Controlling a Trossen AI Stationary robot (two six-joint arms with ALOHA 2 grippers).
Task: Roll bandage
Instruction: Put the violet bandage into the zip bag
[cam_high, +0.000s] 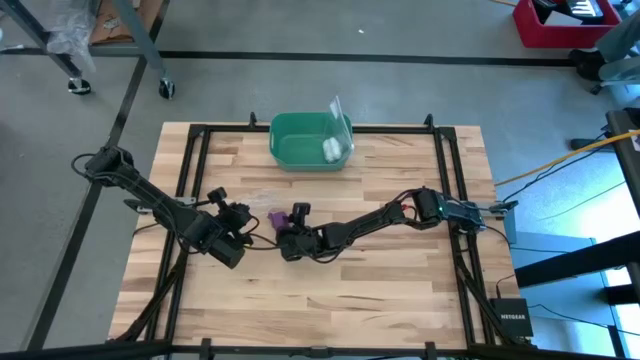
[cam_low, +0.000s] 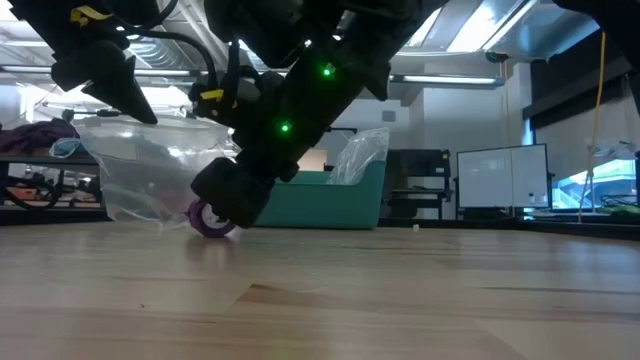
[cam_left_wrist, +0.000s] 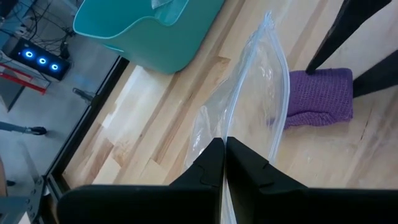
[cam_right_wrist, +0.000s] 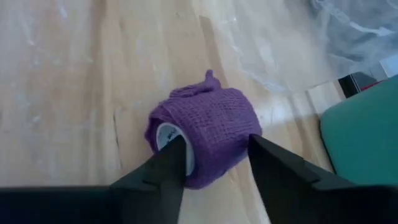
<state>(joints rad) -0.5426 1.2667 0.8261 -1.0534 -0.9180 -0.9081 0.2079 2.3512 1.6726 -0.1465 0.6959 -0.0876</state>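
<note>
The bandage (cam_right_wrist: 208, 134) is a small purple roll with a white core, lying on its side on the wooden table (cam_high: 400, 270), also seen in the low view (cam_low: 210, 218). My right gripper (cam_right_wrist: 214, 158) reaches in from the table's right, one finger at each end of the roll. Just left of it, my left gripper (cam_left_wrist: 224, 155) is shut on a clear plastic bag (cam_left_wrist: 255, 81), held up beside the roll (cam_left_wrist: 320, 96). In the high view the bandage (cam_high: 272, 218) shows between the two grippers. My left gripper pinches the bag's ridged edge (cam_left_wrist: 229, 127) between its two fingers; the film hangs slack below them and its lower part lies on the table (cam_low: 150, 205). My right gripper has its fingers (cam_right_wrist: 168, 165) at the roll's two ends, one over the white core end (cam_right_wrist: 163, 134). They slant down from the table's right. The roll stays on the table.
A green bin (cam_high: 300, 135) with a small white roll (cam_high: 331, 150) inside stands at the table's far middle. A black frame (cam_high: 445, 180) runs around the table. Bare wood lies toward the near edge.
</note>
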